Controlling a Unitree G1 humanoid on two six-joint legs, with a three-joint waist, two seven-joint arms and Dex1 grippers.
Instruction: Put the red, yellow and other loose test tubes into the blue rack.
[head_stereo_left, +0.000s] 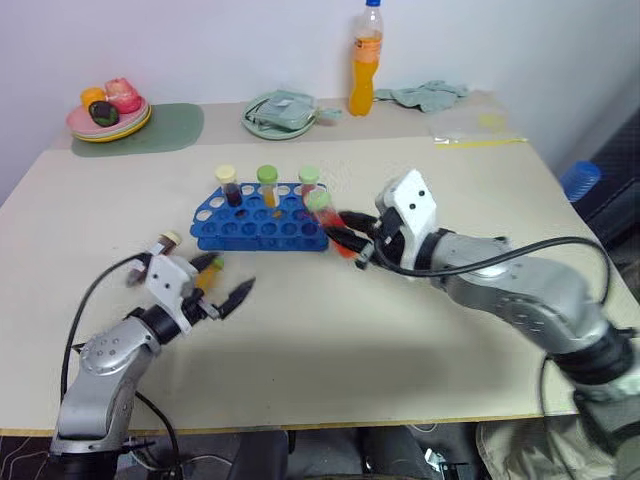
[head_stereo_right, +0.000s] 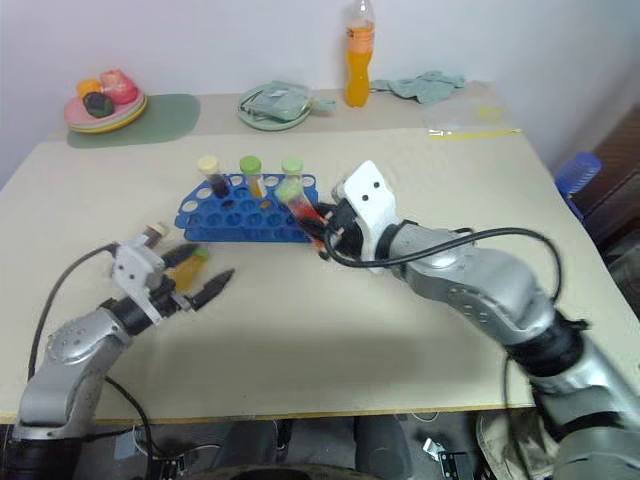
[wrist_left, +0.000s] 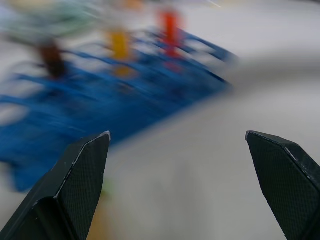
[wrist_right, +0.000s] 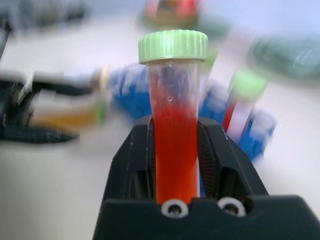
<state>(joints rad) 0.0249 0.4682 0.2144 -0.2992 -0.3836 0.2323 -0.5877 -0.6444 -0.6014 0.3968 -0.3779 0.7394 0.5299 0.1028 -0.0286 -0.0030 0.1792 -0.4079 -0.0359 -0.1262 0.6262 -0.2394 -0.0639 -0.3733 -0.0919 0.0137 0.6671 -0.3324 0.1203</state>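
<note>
Just at the rack's five o'clock corner, the right gripper has its fingers clamped tight on a clear plastic test tube of red liquid with a pale green screw cap, its cap leaning toward the rack. That blue plastic test-tube rack sits mid-worktop and already carries three capped tubes along its far row. At the rack's seven o'clock, the left gripper hangs with its fingers spread wide and empty. Between those fingers, lower down on the worktop, lies a loose tube of yellow-orange liquid; another loose tube with a pale cap lies just beyond the left wrist.

The risk now, as I judge it, is the insertion: the red tube is held tilted, so its bottom could catch on a hole's rim and shove the light rack sideways, or slip in the grip. The two arms also work close together near the rack's front edge and could collide.
</note>
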